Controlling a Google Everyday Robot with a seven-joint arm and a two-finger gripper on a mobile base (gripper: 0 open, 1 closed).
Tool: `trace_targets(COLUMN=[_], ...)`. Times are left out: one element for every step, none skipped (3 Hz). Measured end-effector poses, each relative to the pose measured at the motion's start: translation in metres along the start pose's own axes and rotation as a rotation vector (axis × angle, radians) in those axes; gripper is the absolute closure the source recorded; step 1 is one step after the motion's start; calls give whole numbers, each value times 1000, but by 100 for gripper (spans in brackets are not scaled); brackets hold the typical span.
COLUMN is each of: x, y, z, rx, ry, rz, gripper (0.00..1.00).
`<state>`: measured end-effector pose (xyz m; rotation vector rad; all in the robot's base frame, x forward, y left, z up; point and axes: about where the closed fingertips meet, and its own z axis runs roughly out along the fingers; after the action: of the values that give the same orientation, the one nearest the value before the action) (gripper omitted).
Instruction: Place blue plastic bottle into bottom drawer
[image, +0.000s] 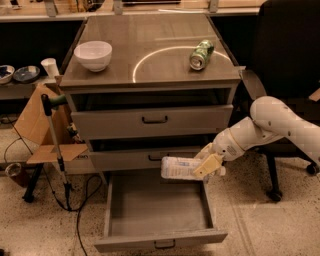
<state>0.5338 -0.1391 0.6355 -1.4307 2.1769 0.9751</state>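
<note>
The blue plastic bottle (181, 168) has a pale blue-and-white label and lies sideways in my gripper (206, 166), which is shut on its right end. I hold it in front of the middle drawer, just above the back right part of the bottom drawer (159, 241). The bottom drawer is pulled fully out, a wide grey tray with nothing in it and a small dark handle on its front panel. My white arm (270, 127) reaches in from the right.
On the cabinet top lie a green drink can (201, 54) on its side and a white bowl (93, 54). A black office chair (287, 60) stands to the right. At the left are a cardboard piece (35, 120), a green-handled stick (55, 135) and floor cables.
</note>
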Motion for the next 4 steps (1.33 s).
trace_targets(x=[0,-1,15,41], y=[0,5,-2,-16], z=[0,-3,35,107], rx=[0,15,27,37], ry=[0,-11,-3,-4], rz=[0,-11,53,131], gripper=[100,100,100,100])
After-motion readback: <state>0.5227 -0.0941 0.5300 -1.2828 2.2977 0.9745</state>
